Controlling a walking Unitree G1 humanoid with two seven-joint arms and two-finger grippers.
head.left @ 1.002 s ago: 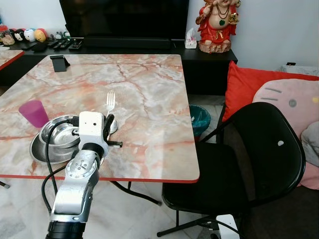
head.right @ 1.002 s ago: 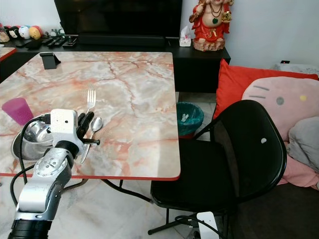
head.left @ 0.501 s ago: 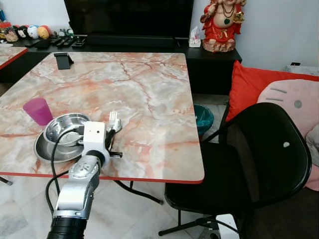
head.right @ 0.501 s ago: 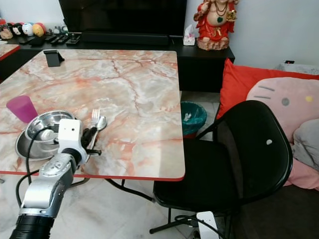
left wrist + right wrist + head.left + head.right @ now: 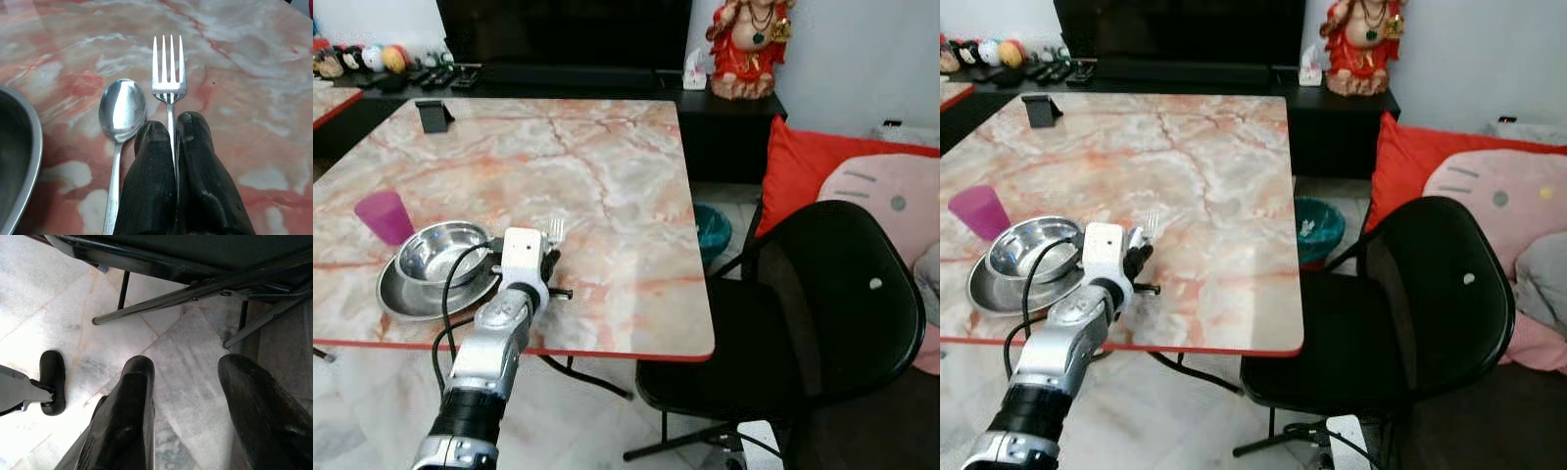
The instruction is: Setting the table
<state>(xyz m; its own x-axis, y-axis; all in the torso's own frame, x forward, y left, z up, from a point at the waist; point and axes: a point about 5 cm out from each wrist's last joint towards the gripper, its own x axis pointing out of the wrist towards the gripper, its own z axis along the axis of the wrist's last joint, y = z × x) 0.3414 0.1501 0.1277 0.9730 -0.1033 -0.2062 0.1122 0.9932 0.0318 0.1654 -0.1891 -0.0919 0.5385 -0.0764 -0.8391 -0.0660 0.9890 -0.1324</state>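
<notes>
Step in hand: laying cutlery beside dish.

Left gripper (image 5: 171, 142) low over tabletop (image 5: 607, 166) near front edge, fingers (image 5: 151, 161) pinched together on fork (image 5: 167, 68) handle. Fork flat on marble, tines toward far edge, spoon (image 5: 122, 110) just beside, parallel. Steel bowl (image 5: 440, 250) on plate (image 5: 401, 299) next to spoon, purple cup (image 5: 384, 215) near left edge.

Next, likely: release fork, lift clear without dragging it (spoon close, easily nudged).

Right gripper (image 5: 183, 391) idle over floor by chair legs, fingers apart.

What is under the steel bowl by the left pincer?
The steel bowl sits on a steel plate, whose rim shows around it on the marble table. The plate's middle is covered by the bowl. The left pincer is shut on the fork.
</notes>
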